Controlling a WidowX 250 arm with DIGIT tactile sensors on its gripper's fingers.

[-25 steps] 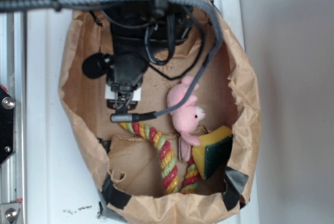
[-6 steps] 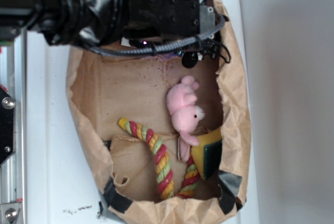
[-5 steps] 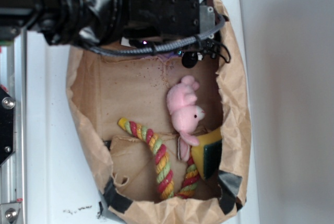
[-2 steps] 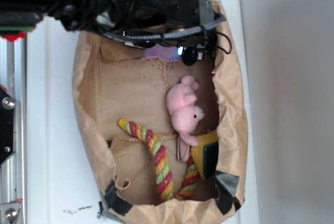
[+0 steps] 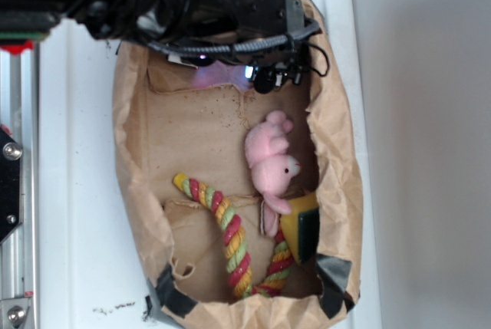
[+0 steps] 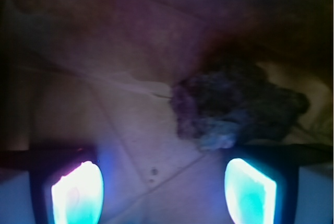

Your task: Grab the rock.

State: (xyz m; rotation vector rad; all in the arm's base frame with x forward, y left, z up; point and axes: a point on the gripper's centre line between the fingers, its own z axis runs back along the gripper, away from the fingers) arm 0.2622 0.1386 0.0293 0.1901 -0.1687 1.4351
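In the wrist view the rock (image 6: 237,112), a dark rough lump, lies on the brown paper floor just ahead of my right fingertip. My gripper (image 6: 163,192) is open, its two glowing pads wide apart with only bare paper between them. The rock sits to the right of the gap, not between the pads. In the exterior view the black arm covers the top of the paper bag (image 5: 134,152), the gripper end (image 5: 265,77) is low inside it, and the rock is hidden.
Further down the bag lie a pink plush bunny (image 5: 270,162), a striped rope toy (image 5: 229,233) and a yellow-and-green sponge (image 5: 303,231). The bag's crumpled walls stand close on both sides. A metal rail (image 5: 14,191) runs along the left.
The arm has swung from the bag's left middle to its top right corner and gone lower inside. The bag's walls have shifted inward a little. The bunny has not moved, but the sponge and the rope have shifted a little.
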